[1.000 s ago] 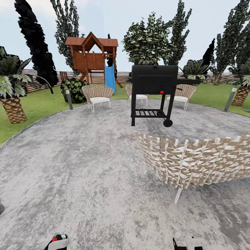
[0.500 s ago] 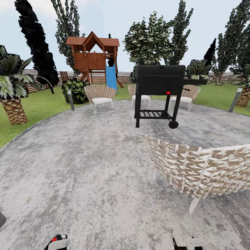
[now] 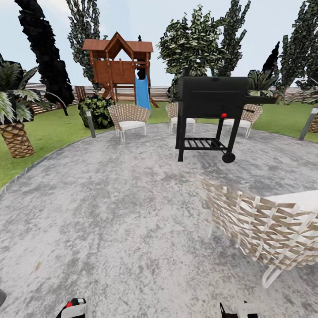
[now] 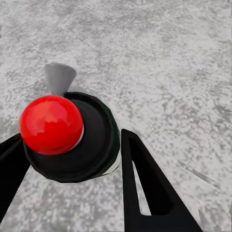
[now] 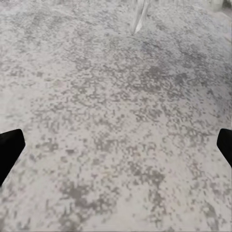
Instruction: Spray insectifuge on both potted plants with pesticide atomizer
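Atomizer (image 4: 67, 137) sits clamped in the left gripper (image 4: 72, 159), right gripper (image 5: 116, 150) wide open, empty. Chair (image 3: 265, 229) right of it could snag the base; no pots around yet.

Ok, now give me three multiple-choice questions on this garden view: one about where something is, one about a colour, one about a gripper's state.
1. Where does the black grill stand?
A. On the lawn
B. On the paved patio
C. Under the playhouse

2. What colour is the slide on the wooden playhouse?
A. Blue
B. Yellow
C. Red

3. What state is the right gripper in?
A. Shut on a bottle
B. Open, with nothing between its fingers
C. Clamped on a chair leg

Answers:
1. B, since its legs and wheel rest on the mottled grey paving.
2. A, as the chute beside the brown frame is plainly blue.
3. B, because the right wrist view shows the two fingers far apart over bare paving.
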### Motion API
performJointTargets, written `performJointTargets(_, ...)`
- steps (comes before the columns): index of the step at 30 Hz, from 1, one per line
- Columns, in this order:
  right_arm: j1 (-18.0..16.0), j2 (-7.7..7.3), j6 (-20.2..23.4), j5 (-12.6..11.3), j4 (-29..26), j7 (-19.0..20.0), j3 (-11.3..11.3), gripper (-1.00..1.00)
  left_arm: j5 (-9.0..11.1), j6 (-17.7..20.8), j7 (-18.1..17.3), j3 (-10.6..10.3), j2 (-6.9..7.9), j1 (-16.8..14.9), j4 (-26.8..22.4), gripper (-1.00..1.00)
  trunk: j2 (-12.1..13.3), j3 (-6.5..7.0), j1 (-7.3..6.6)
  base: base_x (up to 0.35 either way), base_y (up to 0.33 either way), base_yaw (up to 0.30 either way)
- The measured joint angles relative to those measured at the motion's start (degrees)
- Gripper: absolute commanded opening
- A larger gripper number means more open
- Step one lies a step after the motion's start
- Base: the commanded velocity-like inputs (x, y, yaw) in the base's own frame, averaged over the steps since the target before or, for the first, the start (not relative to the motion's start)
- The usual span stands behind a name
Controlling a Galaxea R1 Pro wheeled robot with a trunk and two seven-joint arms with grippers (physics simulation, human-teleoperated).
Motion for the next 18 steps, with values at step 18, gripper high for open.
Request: performJointTargets(18, 0.0, -0.09, 0.0, -0.1, 0.0, -0.2, -0.1, 1.0, -0.1, 0.0, -0.1, 0.0, -0.33, 0.0, 0.0, -1.0, 0.0, 0.0, 0.0, 0.257, 0.244, 0.0)
